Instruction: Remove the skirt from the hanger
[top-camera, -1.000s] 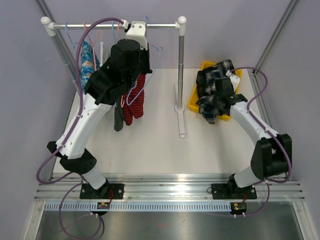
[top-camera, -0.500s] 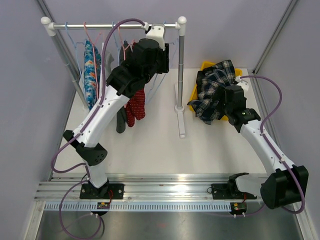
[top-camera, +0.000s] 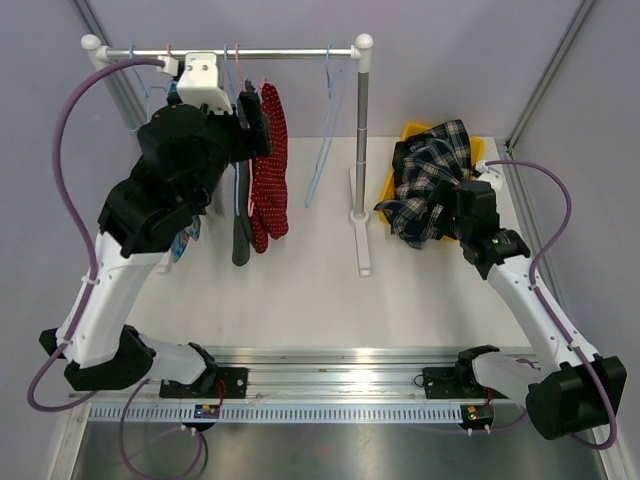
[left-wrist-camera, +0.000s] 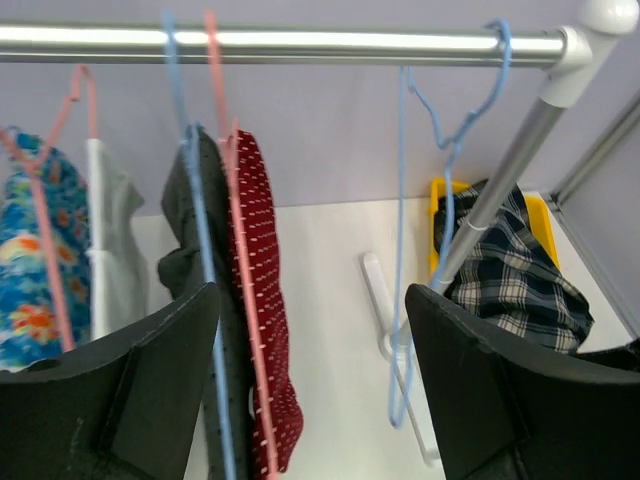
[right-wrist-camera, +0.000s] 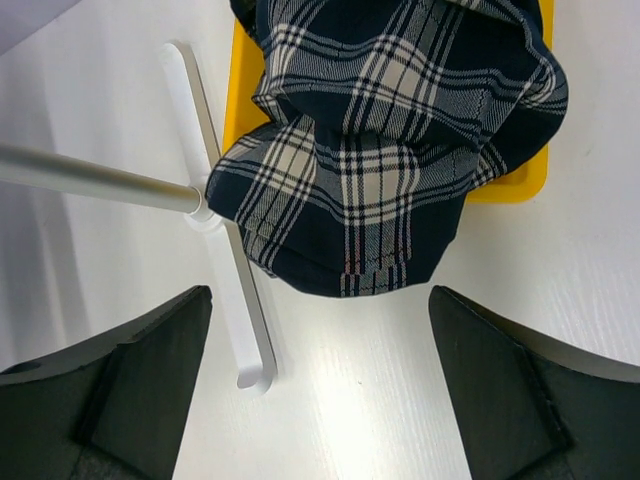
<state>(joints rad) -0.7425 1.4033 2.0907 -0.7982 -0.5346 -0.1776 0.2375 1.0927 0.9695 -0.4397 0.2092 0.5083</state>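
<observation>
Seen from above, a plaid skirt (top-camera: 430, 180) lay heaped in a yellow bin (top-camera: 411, 129) at the right of a white desk (top-camera: 300, 290), one hem spilling over the bin's near edge, on no hanger. The right hand (right-wrist-camera: 320, 330) hovered just above it, its two fingers spread wide and holding nothing. A bare blue hanger (top-camera: 322, 130) hung alone on the rail (top-camera: 290, 50), well apart from a red dotted garment (top-camera: 268, 170) and the other clothes crowded at the left end. The left hand (left-wrist-camera: 310, 330) was up near those clothes, also wide open and empty. The skirt looked light, soft and limp, likely to sag and slide when lifted. A bunched fold or the thicker waistband would probably give the surest hold.
</observation>
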